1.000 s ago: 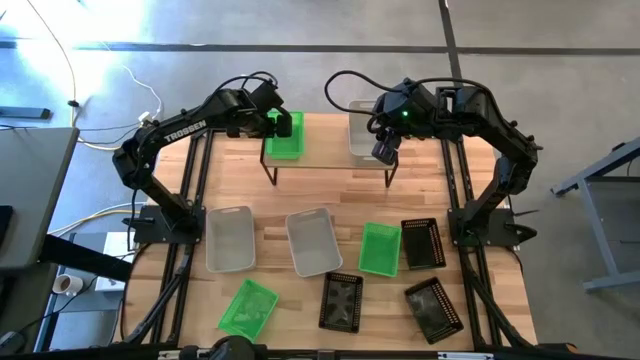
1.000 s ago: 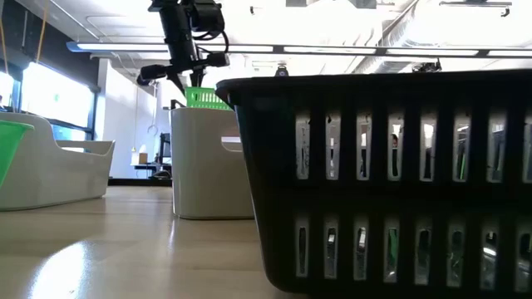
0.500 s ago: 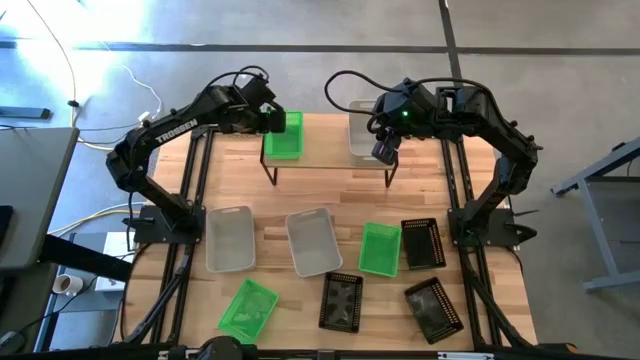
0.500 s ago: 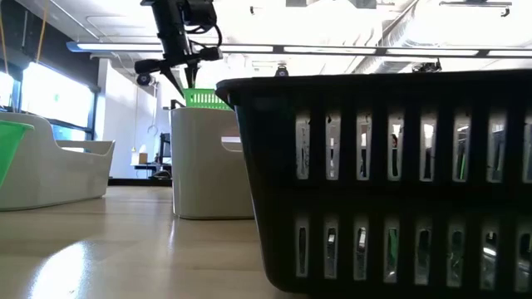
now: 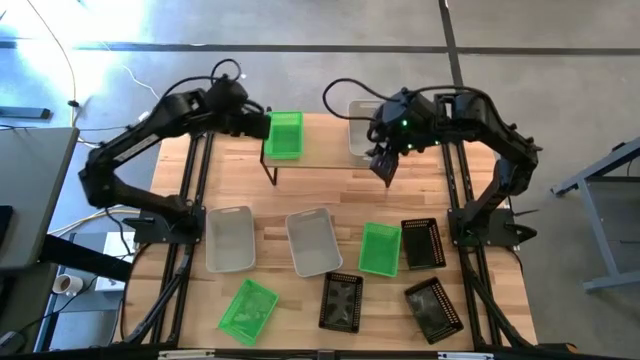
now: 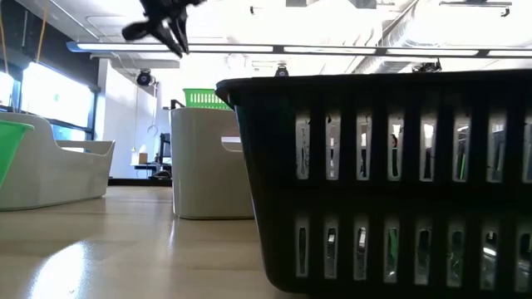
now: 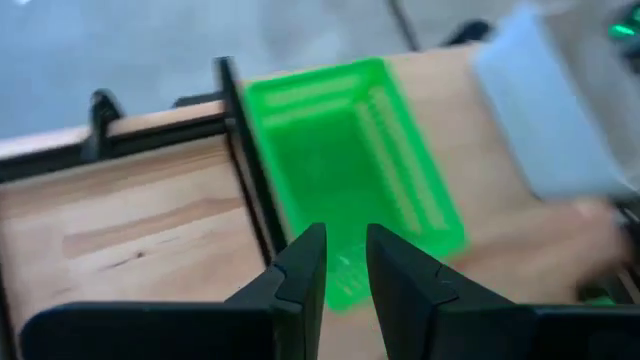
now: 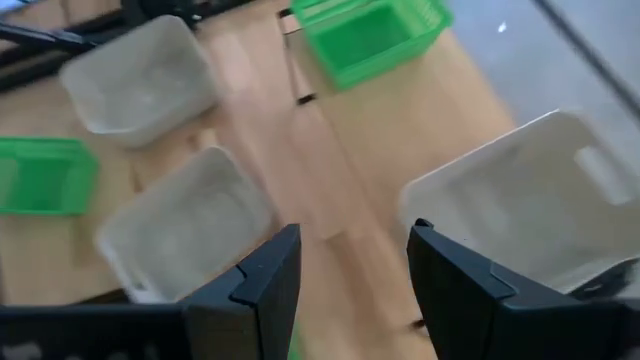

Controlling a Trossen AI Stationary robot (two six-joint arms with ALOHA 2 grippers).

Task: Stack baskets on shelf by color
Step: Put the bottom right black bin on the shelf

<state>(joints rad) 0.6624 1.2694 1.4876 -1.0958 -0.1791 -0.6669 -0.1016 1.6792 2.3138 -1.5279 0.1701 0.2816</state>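
Note:
On the low wooden shelf [image 5: 325, 158] a green basket [image 5: 284, 135] stands on the left end and a pale grey basket [image 5: 360, 130] on the right end. Two grey baskets [image 5: 229, 238] [image 5: 314, 241], two green ones [image 5: 380, 248] [image 5: 247, 307] and three black ones [image 5: 422, 243] [image 5: 342, 300] [image 5: 434, 309] sit on the tabletop. My left gripper [image 5: 258, 125] [image 7: 345, 265] hovers just left of the shelf's green basket [image 7: 350, 170], its fingers a little apart. My right gripper [image 5: 386, 165] [image 8: 355, 260] hangs partly open over the shelf's right end, near the grey basket [image 8: 530, 200].
The loose baskets fill the near half of the table. Bare wood [image 5: 330, 200] lies between them and the shelf, and the shelf's middle is bare. In the low view a black basket [image 6: 374, 183] blocks most of the scene, and my left gripper [image 6: 158, 29] shows high above.
My left gripper has drawn back from the green basket on the shelf, toward the table's left edge, and risen. My right gripper has shifted a little toward the near edge, away from the grey basket. Both baskets stay on the shelf.

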